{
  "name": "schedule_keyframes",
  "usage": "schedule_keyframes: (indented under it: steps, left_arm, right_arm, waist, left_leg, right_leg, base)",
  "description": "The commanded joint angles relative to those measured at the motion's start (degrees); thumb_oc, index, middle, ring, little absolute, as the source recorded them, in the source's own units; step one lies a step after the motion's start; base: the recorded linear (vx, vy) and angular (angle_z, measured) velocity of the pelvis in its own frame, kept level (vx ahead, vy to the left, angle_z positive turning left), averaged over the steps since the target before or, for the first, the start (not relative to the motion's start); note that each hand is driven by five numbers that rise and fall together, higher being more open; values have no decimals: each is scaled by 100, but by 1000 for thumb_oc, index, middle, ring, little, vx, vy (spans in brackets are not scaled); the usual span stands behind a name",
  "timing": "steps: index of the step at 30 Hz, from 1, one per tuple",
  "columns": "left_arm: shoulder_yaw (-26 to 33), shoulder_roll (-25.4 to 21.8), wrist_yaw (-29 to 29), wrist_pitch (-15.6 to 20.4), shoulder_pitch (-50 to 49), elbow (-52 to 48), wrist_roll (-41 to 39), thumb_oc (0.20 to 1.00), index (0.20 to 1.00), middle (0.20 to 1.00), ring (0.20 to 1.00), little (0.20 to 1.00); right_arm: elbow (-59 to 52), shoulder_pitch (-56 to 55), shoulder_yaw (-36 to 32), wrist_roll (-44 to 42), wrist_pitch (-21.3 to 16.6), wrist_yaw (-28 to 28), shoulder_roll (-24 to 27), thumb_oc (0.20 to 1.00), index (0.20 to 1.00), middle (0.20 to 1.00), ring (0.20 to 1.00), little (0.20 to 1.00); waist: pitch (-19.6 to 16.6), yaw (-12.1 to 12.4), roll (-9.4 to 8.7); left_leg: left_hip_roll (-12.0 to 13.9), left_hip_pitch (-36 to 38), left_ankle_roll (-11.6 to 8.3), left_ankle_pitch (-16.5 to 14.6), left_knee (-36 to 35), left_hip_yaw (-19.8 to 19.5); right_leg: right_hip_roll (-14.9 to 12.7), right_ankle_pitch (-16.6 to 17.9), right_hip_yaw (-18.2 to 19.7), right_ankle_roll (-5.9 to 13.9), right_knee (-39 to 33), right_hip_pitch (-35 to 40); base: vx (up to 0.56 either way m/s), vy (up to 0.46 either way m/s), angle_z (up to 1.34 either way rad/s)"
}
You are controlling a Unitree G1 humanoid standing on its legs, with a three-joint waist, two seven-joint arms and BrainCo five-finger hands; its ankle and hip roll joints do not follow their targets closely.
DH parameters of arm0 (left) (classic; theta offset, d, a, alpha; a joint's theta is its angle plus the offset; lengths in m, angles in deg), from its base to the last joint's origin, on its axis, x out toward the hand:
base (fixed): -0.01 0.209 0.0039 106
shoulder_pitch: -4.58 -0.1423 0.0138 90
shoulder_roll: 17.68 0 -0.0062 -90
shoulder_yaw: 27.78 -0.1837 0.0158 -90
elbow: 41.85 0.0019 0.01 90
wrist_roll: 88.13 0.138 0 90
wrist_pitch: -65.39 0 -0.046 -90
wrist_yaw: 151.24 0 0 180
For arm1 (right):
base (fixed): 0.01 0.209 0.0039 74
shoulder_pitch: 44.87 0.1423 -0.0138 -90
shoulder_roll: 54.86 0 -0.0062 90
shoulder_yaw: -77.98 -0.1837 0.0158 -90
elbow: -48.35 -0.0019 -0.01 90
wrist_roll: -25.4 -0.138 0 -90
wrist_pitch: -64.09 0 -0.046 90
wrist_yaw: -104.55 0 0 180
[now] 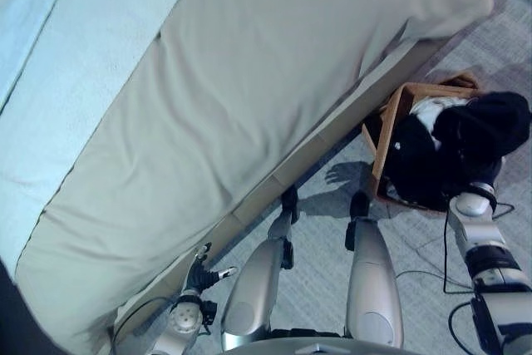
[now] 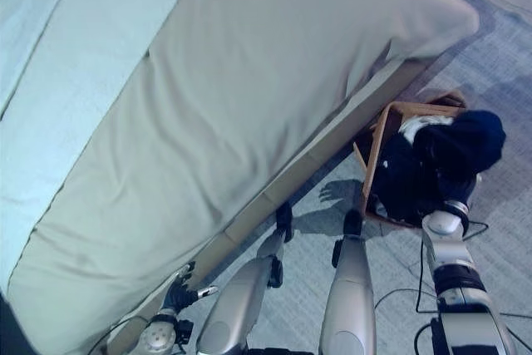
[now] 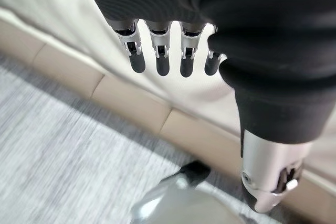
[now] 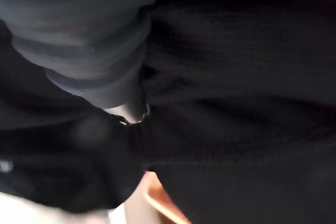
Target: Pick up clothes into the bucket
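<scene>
Reaching R hand (image 1: 485, 179) into black clothes (image 1: 465, 143) | wooden bucket (image 1: 397, 114) | L hand (image 3: 173, 51) relaxed

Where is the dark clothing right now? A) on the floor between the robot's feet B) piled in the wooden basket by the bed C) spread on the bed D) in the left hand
B: the dark clothing is heaped in the wooden basket beside the bed.

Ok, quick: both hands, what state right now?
Left hand: open, fingers straight, holding nothing, beside the bed.
Right hand: buried in the dark clothes at the bucket; cannot be told.
</scene>
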Motion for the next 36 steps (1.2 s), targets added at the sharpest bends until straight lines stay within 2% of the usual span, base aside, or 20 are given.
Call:
schedule_keyframes:
  steps: [1, 3, 4, 10, 12, 13, 19, 29, 36]
  left_arm:
    - [-173, 97, -167, 164, 212, -170, -226, 1000, 1000, 1000, 1000, 1000]
    - [-374, 80, -215, 204, 233, -310, -237, 1000, 1000, 1000, 1000, 1000]
    - [-547, 23, -249, 250, 226, -533, -273, 1000, 1000, 1000, 1000, 1000]
    - [-827, -89, -354, 307, 309, -814, -433, 1000, 1000, 1000, 1000, 1000]
    - [-882, -124, -378, 308, 334, -871, -464, 1000, 1000, 1000, 1000, 1000]
    - [-941, -167, -416, 295, 380, -870, -498, 1000, 1000, 1000, 1000, 1000]
    - [-967, -191, -473, 285, 458, -916, -723, 1000, 1000, 1000, 1000, 1000]
    - [-995, -147, -471, 278, 541, -846, -815, 1000, 1000, 1000, 1000, 1000]
    - [-834, -112, -479, 283, 599, -827, -878, 1000, 1000, 1000, 1000, 1000]
  right_arm:
    - [14, 331, 90, 229, -122, 343, 695, 200, 200, 200, 200, 200]
    - [307, 640, 300, 288, -72, 418, 802, 200, 200, 200, 200, 200]
    - [491, 928, 554, 395, -13, 466, 910, 200, 200, 200, 200, 200]
    - [1174, 1716, 1050, 351, 105, 489, 1160, 200, 200, 200, 200, 200]
    - [1422, 1900, 1204, 383, 171, 477, 1231, 777, 777, 777, 777, 777]
    - [1671, 2124, 1322, 377, 277, 469, 1286, 1000, 1000, 1000, 1000, 1000]
    - [1906, 2182, 1371, 294, 344, 465, 1296, 1000, 1000, 1000, 1000, 1000]
    - [1999, 2057, 1300, 229, 387, 431, 1233, 1000, 1000, 1000, 1000, 1000]
    - [1903, 1633, 1132, 160, 357, 384, 889, 1000, 1000, 1000, 1000, 1000]
  waist:
    - [194, -36, 158]
    - [194, 6, 180]
    - [194, 43, 202]
    - [194, 139, 216]
    - [194, 172, 208]
    - [194, 202, 204]
    - [194, 222, 118]
    - [194, 184, 76]
    - [194, 147, -42]
  left_leg:
    - [55, 103, -14, -755, 791, 161]
    - [66, -201, -15, -766, 907, 176]
    - [25, -352, -40, -924, 1013, 143]
    - [7, -865, -44, -965, 1159, 122]
    - [15, -1008, -40, -968, 1173, 125]
    - [14, -1129, -38, -977, 1193, 115]
    - [-21, -1371, -3, -1018, 1285, 83]
    - [-126, -1205, 54, -1054, 1200, 102]
    - [-98, -1017, 59, -1063, 1214, 98]
  right_leg:
    - [56, 652, 79, 221, -516, -72]
    - [25, 649, 96, 231, -427, -329]
    - [-14, 440, 166, 282, -216, -531]
    - [-32, 412, 209, 284, -28, -1053]
    - [-33, 426, 188, 291, -25, -1178]
    - [-26, 441, 185, 290, -46, -1281]
    - [-8, 492, 193, 287, -66, -1491]
    - [-99, 525, 291, 310, -131, -1366]
    - [-45, 621, 237, 327, -367, -1051]
  base:
    - [3, -23, 11]
    - [55, -21, 5]
    - [97, 0, 2]
    - [22, -2, 2]
    - [0, 0, 0]
    - [0, 0, 0]
    - [8, 10, 4]
    - [-2, 39, 2]
    - [-17, 3, -1]
